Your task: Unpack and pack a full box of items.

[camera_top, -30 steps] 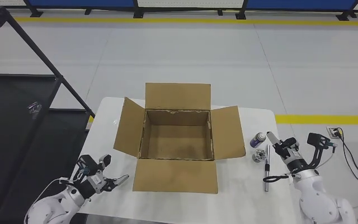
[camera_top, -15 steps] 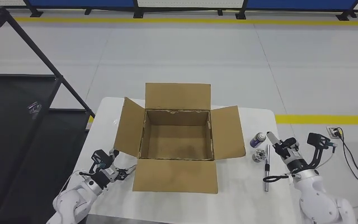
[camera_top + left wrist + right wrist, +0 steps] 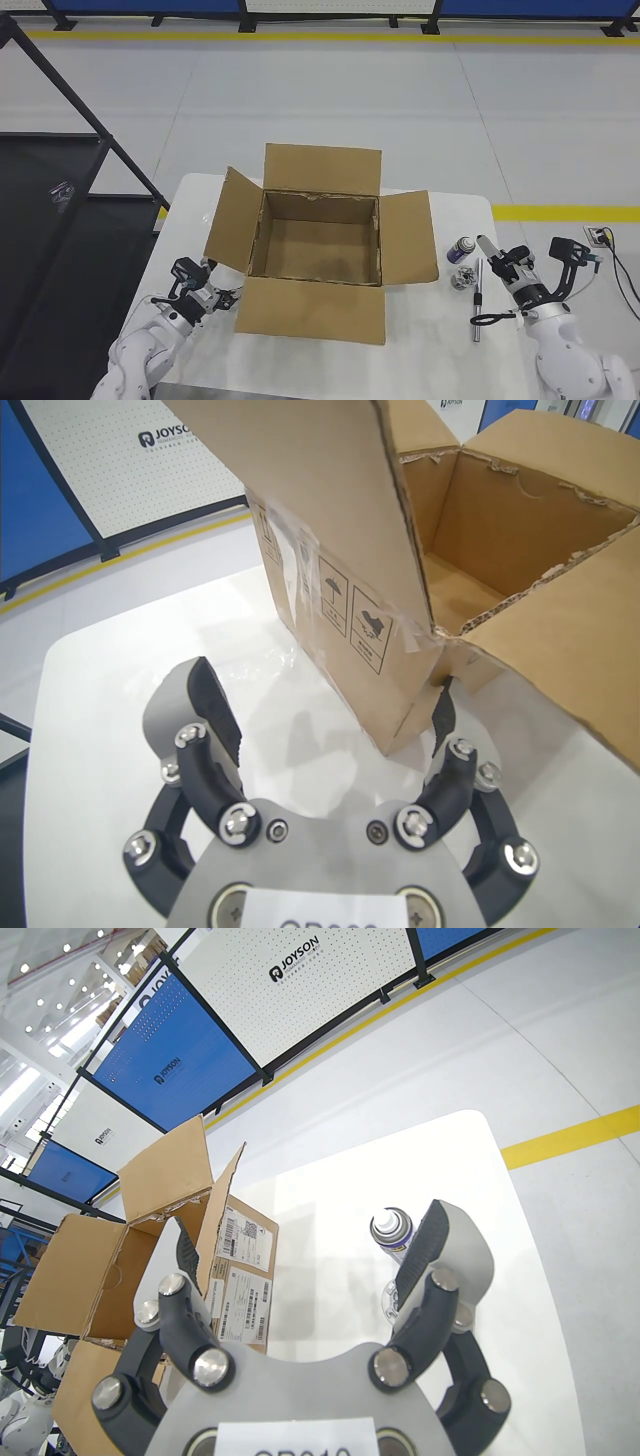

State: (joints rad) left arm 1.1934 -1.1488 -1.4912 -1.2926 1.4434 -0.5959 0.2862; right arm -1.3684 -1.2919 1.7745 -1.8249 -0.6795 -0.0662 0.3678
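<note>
**Q:** Where is the cardboard box (image 3: pixel 259 246), and which way does it face?

**A:** It stands at the middle of the white table (image 3: pixel 430 345) with its opening facing up. The long axis of the opening runs from the robot's left to its right. There is one box with four flaps, all folded outward: far flap (image 3: pixel 322 169), near flap (image 3: pixel 312 311), left flap (image 3: pixel 229 222) and right flap (image 3: pixel 409 238). Bare cardboard shows on its floor.

**Q:** What are the two grippers doing?

**A:** The left gripper (image 3: pixel 222 297) (image 3: pixel 322 677) sits low at the box's near left corner. Its fingers are spread apart and hold nothing. One fingertip (image 3: pixel 444 705) lies just under the edge of the near flap, and contact cannot be judged. The right gripper (image 3: pixel 520 247) (image 3: pixel 303 1214) is over the table's right end, well apart from the box. Its fingers are also spread wide and hold nothing.

**Q:** What lies beside the box?

**A:** There are three loose items, one of each, on the table to the right of the right flap.
- A spray can (image 3: pixel 461 248) (image 3: pixel 392 1230) stands upright with its long axis vertical and its nozzle up.
- A small clear piece (image 3: pixel 461 280) (image 3: pixel 390 1300) sits just nearer the robot than the can. Its kind cannot be told.
- A slender grey rod (image 3: pixel 478 300) lies flat just beside the clear piece. Its long axis runs from the far side towards the robot.
</note>
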